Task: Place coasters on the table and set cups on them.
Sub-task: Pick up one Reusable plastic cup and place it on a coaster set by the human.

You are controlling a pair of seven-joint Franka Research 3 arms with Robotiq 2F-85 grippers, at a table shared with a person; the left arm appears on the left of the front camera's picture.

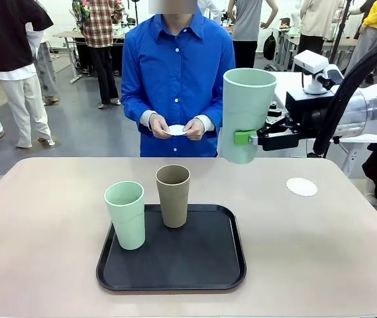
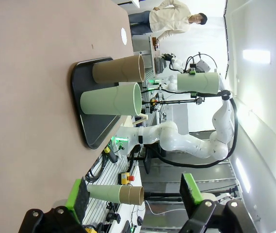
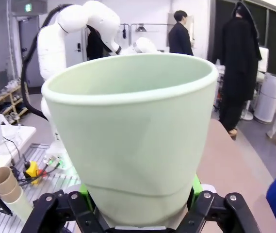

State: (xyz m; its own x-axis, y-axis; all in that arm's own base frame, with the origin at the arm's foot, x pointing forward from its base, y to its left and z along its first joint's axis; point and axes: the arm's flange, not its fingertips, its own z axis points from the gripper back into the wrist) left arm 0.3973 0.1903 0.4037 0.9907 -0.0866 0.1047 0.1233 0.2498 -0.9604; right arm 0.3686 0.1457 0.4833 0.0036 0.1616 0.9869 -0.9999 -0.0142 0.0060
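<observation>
Front view: beige table (image 1: 42, 225), grey floor (image 1: 89, 136).

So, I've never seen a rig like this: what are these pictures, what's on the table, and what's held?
Two robot arms share a table with a person. One picture looks across from the robot's side; the others come from wrist cameras. The right end effector grips a mint green cup in the air; the left end effector is open. A black tray holds a second mint cup and an olive-brown cup. One paper coaster lies on the table; the person holds another coaster.
</observation>
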